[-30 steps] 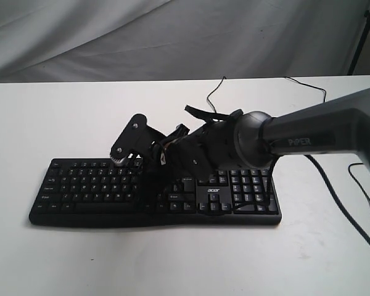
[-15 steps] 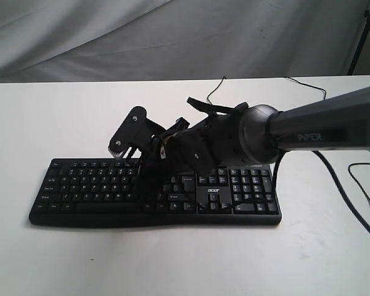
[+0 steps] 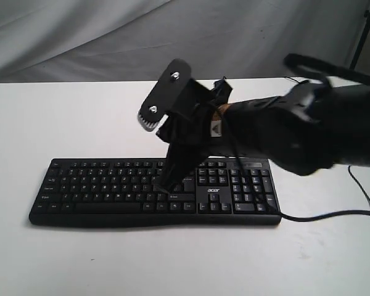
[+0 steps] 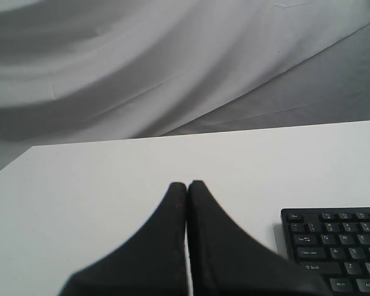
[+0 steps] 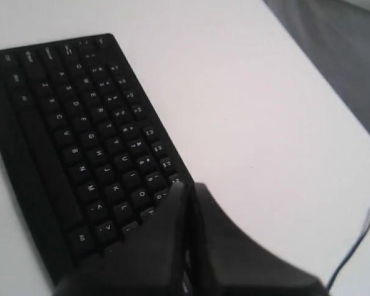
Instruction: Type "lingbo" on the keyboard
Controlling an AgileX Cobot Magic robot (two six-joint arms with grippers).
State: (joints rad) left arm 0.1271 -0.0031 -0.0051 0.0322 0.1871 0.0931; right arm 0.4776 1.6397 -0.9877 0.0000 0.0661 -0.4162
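Observation:
The black keyboard (image 3: 98,185) with white-lettered keys and a small acer logo lies across the white table (image 3: 61,117). My right gripper (image 3: 162,185) slants down at the right end of its letter block. In the right wrist view this gripper (image 5: 188,185) is shut with nothing held, its tips beside the O and 0 keys of the keyboard (image 5: 68,123); whether it touches a key is unclear. My left gripper (image 4: 187,184) is shut and empty over bare table. The keyboard's left corner (image 4: 339,246) shows beside it. The exterior view does not show the left arm.
A black cable (image 3: 320,216) hangs from the right arm past the keyboard's front right corner towards the right edge. The right arm's bulky body (image 3: 296,135) hangs over the number pad. Grey cloth (image 3: 111,37) hangs behind the table, and a stand leg (image 3: 361,37) stands at the back right.
The right arm has risen and swung nearer the camera. Its gripper now points less steeply down, and its tips have shifted from the upper middle keys rightwards along the letter block.

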